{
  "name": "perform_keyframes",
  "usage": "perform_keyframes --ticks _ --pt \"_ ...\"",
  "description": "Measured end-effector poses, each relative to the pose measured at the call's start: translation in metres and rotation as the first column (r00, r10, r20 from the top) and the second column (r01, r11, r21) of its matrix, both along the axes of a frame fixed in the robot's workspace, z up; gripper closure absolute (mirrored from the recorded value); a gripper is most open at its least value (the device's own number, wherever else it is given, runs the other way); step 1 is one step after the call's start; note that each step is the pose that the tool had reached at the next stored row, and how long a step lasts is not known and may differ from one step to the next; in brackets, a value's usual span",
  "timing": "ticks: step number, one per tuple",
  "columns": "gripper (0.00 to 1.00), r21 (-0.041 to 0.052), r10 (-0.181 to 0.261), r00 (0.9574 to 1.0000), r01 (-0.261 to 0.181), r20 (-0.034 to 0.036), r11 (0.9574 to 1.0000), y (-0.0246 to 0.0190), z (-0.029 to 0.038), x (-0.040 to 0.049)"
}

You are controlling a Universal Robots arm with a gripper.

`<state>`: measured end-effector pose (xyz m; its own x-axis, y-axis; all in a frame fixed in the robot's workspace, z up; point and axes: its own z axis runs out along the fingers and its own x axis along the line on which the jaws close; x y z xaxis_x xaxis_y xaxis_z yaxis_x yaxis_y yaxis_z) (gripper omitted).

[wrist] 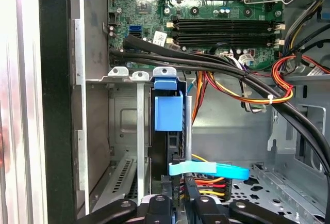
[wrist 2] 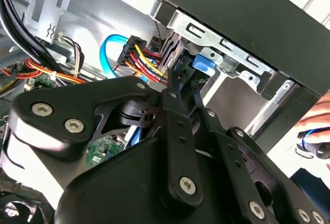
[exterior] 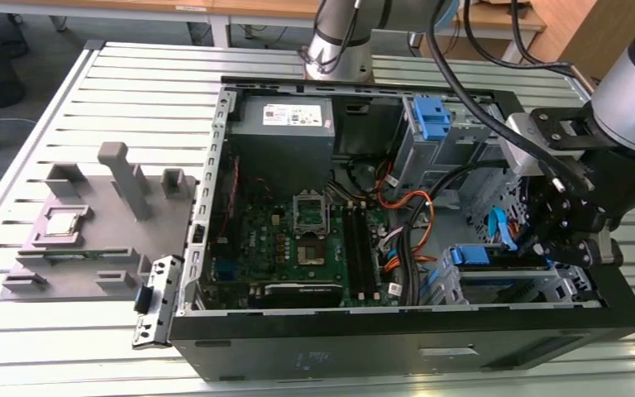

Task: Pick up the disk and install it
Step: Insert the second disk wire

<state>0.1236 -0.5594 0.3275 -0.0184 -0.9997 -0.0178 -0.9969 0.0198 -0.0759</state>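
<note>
Inside the open computer case (exterior: 406, 327), the drive cage (wrist: 131, 131) walls in the disk (wrist: 168, 115) on both sides, leaving only its edge reachable. The gripper (exterior: 560, 244) hangs right at that bay, hemmed by the case's black rim (wrist 2: 242, 22). A thick black cable bundle (wrist: 206, 61) and orange-red wires (wrist: 242, 92) cross just beside the cage, and a blue cable (wrist: 209, 170) lies across the approach. The motherboard (exterior: 307, 244) area is more open.

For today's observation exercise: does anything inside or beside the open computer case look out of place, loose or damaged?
Nothing looks damaged. The disk sits edge-on in the drive cage, with the gripper at its cabled end. A metal bracket leans against the case's outside edge, seemingly set aside.
</note>
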Motion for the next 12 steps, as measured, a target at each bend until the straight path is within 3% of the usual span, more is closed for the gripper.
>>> perform_keyframes --ticks 3,10,12 --pt "0.76 0.0001 0.0 1.0 0.0 0.0 1.0 0.0 0.0045 0.0" --pt "0.76 0.0001 0.0 1.0 0.0 0.0 1.0 0.0 0.0262 0.0" --pt "0.76 0.0002 0.0 1.0 0.0 0.0 1.0 0.0 0.0283 0.0"
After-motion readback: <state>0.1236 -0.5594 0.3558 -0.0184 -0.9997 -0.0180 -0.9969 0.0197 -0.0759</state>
